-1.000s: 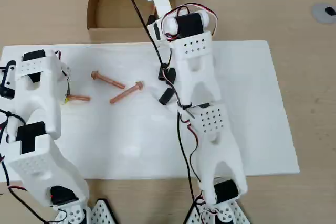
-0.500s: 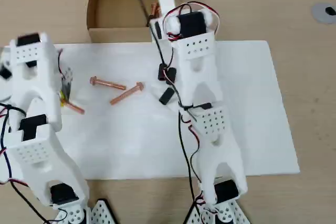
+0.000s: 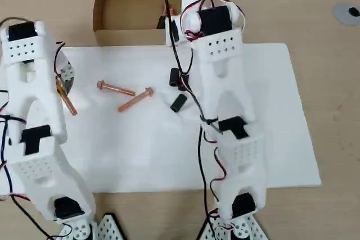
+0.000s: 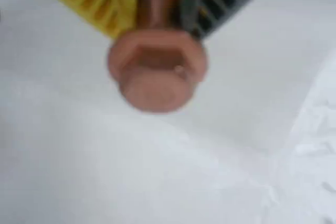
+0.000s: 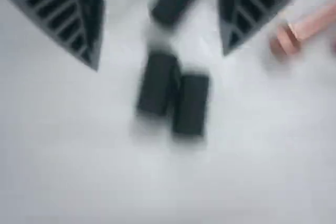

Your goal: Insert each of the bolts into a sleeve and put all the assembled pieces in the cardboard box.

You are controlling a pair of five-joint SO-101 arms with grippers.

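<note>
1. The left hand [image 4: 157,3] gripped a bolt [image 4: 157,69] by the shank, its head hanging free over the white sheet [image 3: 270,139] on the counter [image 3: 332,82].
2. The right hand [image 5: 160,51] stood wide above three black sleeves [image 5: 156,83].
3. Two other bolts [image 3: 115,88] lay loose nearby, with the cardboard box [image 3: 99,9] beyond the sheet.
4. Risks: a tilted bolt could miss the bore and send a sleeve rolling, and the two touching sleeves could be grabbed together.
</note>
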